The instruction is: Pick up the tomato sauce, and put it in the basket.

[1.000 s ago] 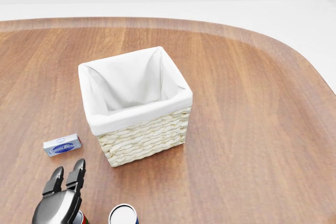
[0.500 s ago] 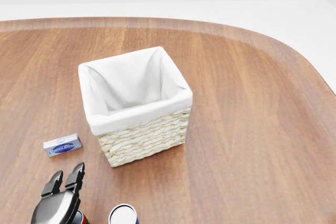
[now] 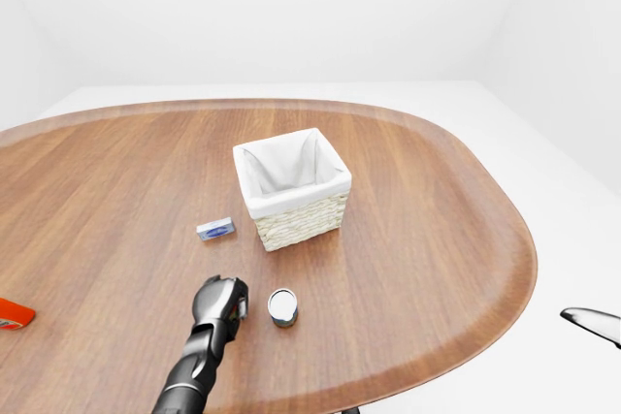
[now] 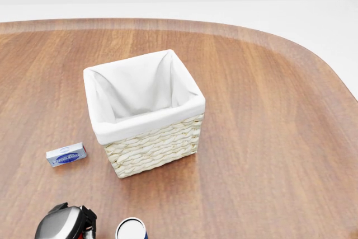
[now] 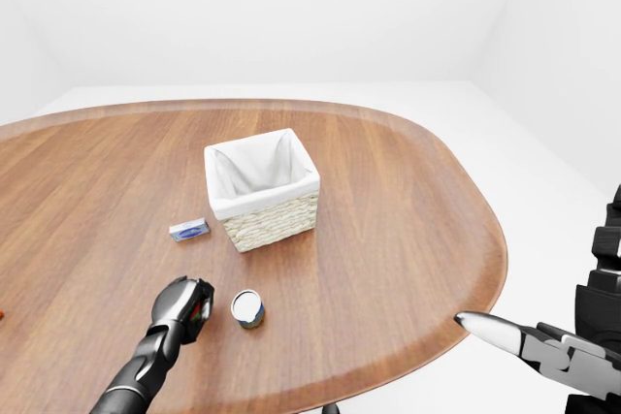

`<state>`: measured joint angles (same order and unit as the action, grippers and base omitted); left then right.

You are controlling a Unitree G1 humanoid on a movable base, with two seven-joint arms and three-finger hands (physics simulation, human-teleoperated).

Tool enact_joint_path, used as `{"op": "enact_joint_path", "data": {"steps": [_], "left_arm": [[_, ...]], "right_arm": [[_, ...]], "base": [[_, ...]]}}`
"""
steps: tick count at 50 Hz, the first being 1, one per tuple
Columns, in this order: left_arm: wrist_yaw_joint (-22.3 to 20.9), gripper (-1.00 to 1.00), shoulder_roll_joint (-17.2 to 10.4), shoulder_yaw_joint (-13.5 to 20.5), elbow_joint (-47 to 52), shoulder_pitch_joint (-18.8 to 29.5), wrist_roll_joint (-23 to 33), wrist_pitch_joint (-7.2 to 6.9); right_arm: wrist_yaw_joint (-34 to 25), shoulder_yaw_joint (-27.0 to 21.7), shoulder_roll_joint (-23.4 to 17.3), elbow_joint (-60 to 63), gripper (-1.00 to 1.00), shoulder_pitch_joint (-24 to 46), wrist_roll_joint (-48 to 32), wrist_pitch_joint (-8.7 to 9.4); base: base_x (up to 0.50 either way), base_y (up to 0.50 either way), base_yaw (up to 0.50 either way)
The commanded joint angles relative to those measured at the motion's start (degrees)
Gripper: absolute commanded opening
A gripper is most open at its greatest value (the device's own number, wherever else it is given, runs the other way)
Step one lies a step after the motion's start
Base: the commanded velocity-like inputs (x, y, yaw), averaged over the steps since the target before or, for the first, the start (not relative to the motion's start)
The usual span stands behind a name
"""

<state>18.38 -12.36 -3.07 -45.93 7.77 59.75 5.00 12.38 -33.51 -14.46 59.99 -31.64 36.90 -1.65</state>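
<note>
Basket (image 4: 144,117) sits mid-table (image 4: 268,138), lined, in full view. My left hand (image 5: 184,307) covers a red-labelled item, likely the sauce (image 5: 202,313); finger closure unclear. Can (image 5: 247,308) beside it. Right hand (image 5: 543,346) off-table, partly cropped, fingers seemingly spread.

Bright, even, sharp, faint shadows

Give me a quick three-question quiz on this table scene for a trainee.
1. True or false: the basket lies tipped on its side.
2. In the head view, what lies left of the basket: A a small blue box, B a spoon, C a cup?
3. Fill in: in the left-eye view, the white-topped can stands to the ___ of the left hand.
Key: 1 false; 2 A; 3 right.
</note>
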Motion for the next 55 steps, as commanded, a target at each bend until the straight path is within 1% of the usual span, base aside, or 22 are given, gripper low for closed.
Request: {"op": "enact_joint_path", "data": {"steps": [1,9,10,14,16,18,20,24,26,30,34,35,36,37,39,41,42,43,49,52,53,55], "left_arm": [[1.0,-1.0,0.4,-0.7,-2.4,0.0,-0.5,0.0],[0.8,-1.0,0.4,0.2,1.1,-0.8,-1.4,0.0],[-0.4,-1.0,0.6,0.8,4.5,-1.6,-2.0,0.0],[-1.6,-1.0,0.9,2.4,10.5,-2.8,-3.6,0.0],[-1.3,-1.0,1.3,3.9,14.6,-2.9,-5.4,-0.57],[-0.8,-1.0,1.7,5.8,18.2,-2.2,-7.8,-1.76],[-0.4,-1.0,1.6,6.4,20.8,-2.1,-8.8,-2.4],[0.0,-1.0,1.8,7.6,24.6,-1.9,-11.4,-2.67],[1.1,-1.0,1.5,7.6,26.3,-2.1,-10.8,-2.66],[-0.4,-1.0,1.9,9.2,32.6,-3.0,-12.5,-3.82],[-2.1,-1.0,2.6,10.2,38.4,-4.2,-14.2,-4.15],[-3.6,-1.0,2.8,10.6,41.4,-4.8,-14.4,-5.19],[-4.2,-1.0,2.8,11.2,43.0,-4.8,-15.0,-5.48],[-4.4,-1.0,3.0,11.5,43.7,-4.7,-15.7,-5.22],[-7.2,-1.0,3.5,11.4,46.8,-5.2,-17.0,-5.78],[-9.6,-1.0,4.4,11.0,50.9,-5.2,-17.5,-7.21],[-10.1,-1.0,4.4,10.6,51.9,-4.8,-16.7,-7.58],[-13.0,-1.0,5.0,10.4,55.3,-3.8,-17.3,-9.98],[-21.1,-1.0,4.9,9.0,63.4,0.1,-14.8,-10.0],[-24.4,-1.0,5.6,8.2,66.0,5.4,-14.5,-10.0],[-25.6,-1.0,5.5,7.4,66.6,6.4,-13.5,-10.0],[-27.6,-1.0,6.3,6.9,68.7,8.4,-14.4,-10.0]], "right_arm": [[-0.4,0.1,0.5,0.0,1.0,0.1,-0.2,0.18],[-1.0,0.1,1.2,0.0,1.0,0.2,-0.6,0.35],[-0.8,-0.1,0.9,0.0,1.0,0.0,-0.2,0.23],[-1.0,-0.1,1.2,0.0,1.0,0.2,-0.4,0.37],[-1.0,0.0,1.2,0.0,1.0,0.2,-0.4,0.39],[-1.0,-0.2,1.2,0.0,1.0,0.1,-0.3,0.37],[-1.1,-0.1,1.3,0.0,1.0,0.3,-0.4,0.52],[-1.3,-0.2,1.5,0.0,1.0,0.4,-0.5,0.7],[-1.5,-0.4,1.7,0.0,1.0,0.5,-0.4,0.73],[-1.4,-0.1,1.6,0.0,1.0,0.8,-0.7,1.07],[-0.5,-0.2,0.6,0.0,1.0,0.5,-0.2,0.66],[-0.5,-0.1,0.7,0.0,1.0,0.4,-0.3,0.58],[-0.6,0.0,0.8,0.0,1.0,0.6,-0.4,0.69],[-0.4,0.0,0.6,0.0,1.0,0.6,-0.4,0.79],[0.1,0.1,0.0,0.0,1.0,0.6,-0.3,0.72],[0.0,0.6,0.1,0.0,1.0,1.1,-0.8,1.12],[0.0,0.6,0.2,0.0,1.0,1.1,-0.9,1.04],[-0.1,0.5,0.2,0.0,1.0,1.0,-0.7,1.03],[-0.4,0.6,0.6,0.0,1.0,1.1,-1.1,1.1],[-0.7,0.6,0.9,0.0,1.0,0.9,-1.1,0.91],[-0.8,0.8,1.2,0.0,1.0,1.0,-1.3,0.99],[-0.7,1.0,1.1,0.0,1.0,1.1,-1.5,1.05]], "base": [[0.0,0.0,0.0],[0.0,0.0,0.0],[0.0,0.0,0.0],[0.0,0.0,0.0],[0.0,0.0,0.0],[0.0,0.0,0.0],[0.0,0.0,0.0],[0.0,0.0,0.0],[0.0,0.0,0.0],[0.0,0.0,0.0],[0.0,0.0,0.0],[0.0,0.0,0.0],[0.0,0.0,0.0],[0.0,0.0,0.0],[0.0,0.0,0.0],[0.0,0.0,0.0],[0.0,0.0,0.0],[0.0,0.0,0.0],[0.0,0.0,0.0],[0.0,0.0,0.0],[0.0,0.0,0.0],[0.0,0.0,0.0]]}}
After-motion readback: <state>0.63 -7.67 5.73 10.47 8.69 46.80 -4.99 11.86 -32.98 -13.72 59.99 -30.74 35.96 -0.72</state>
